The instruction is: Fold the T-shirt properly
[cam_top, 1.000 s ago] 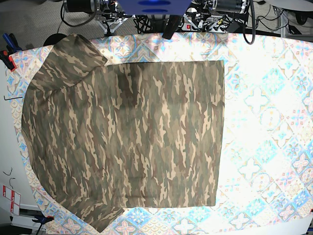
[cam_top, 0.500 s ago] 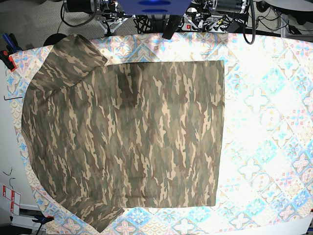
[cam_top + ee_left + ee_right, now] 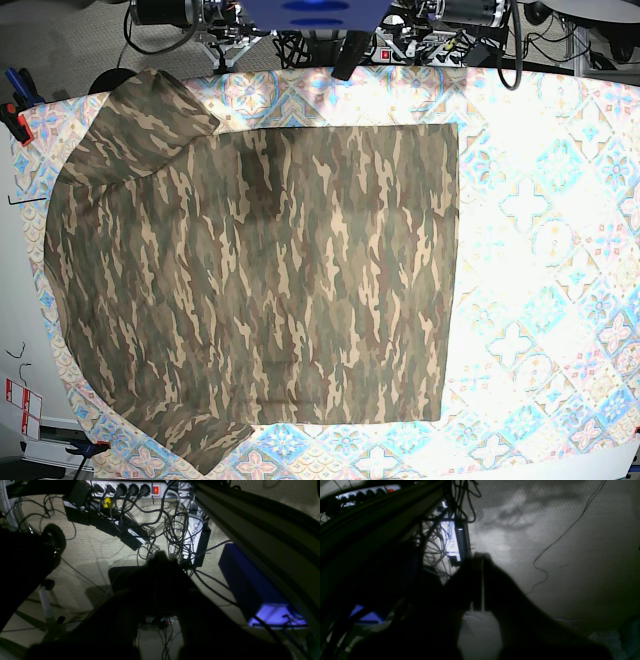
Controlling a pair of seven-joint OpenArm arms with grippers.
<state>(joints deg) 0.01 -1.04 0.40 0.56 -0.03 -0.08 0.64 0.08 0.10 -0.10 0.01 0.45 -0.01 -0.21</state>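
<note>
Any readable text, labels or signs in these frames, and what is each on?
"CHO…": partial lettering on the white label among the floor cables; the rest is cut off by wires.
The same label in the right wrist view: too blurred to read.
Red-and-white tags at the table's left edge: too small to read.
T-shirt and tablecloth: no text.

Left gripper (image 3: 160, 555) and right gripper (image 3: 480, 556): dark, near-black silhouettes, tapered jaws, narrow seam between.

T-shirt (image 3: 260, 290) — woodland camouflage: olive, brown, tan. Tablecloth (image 3: 540, 250) — white with blue-and-pink tile motifs, apparently washed out by glare.
</note>
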